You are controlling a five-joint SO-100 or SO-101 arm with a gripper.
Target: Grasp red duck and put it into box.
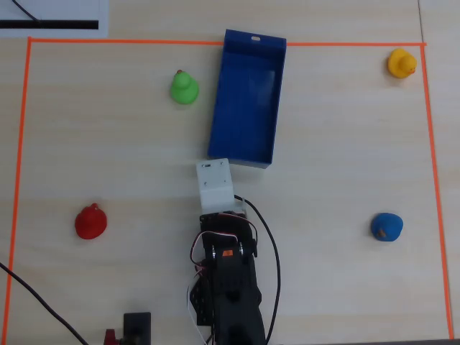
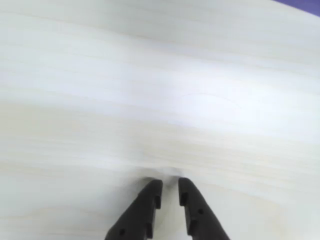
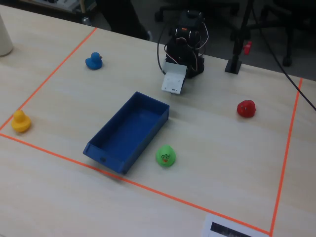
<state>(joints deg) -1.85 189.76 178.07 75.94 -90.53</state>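
Four ducks sit inside the orange tape: the red duck [image 1: 90, 221] lies well to the left of the arm in the overhead view, apart from the gripper [image 2: 170, 186], which points down at bare table just short of the box [image 1: 246, 100]. Its jaws are nearly closed, a thin gap between them, holding nothing. Green duck [image 1: 184, 88] sits beside the box; yellow duck [image 1: 401, 63] and blue duck [image 1: 386, 226] lie far right. No writing is readable.
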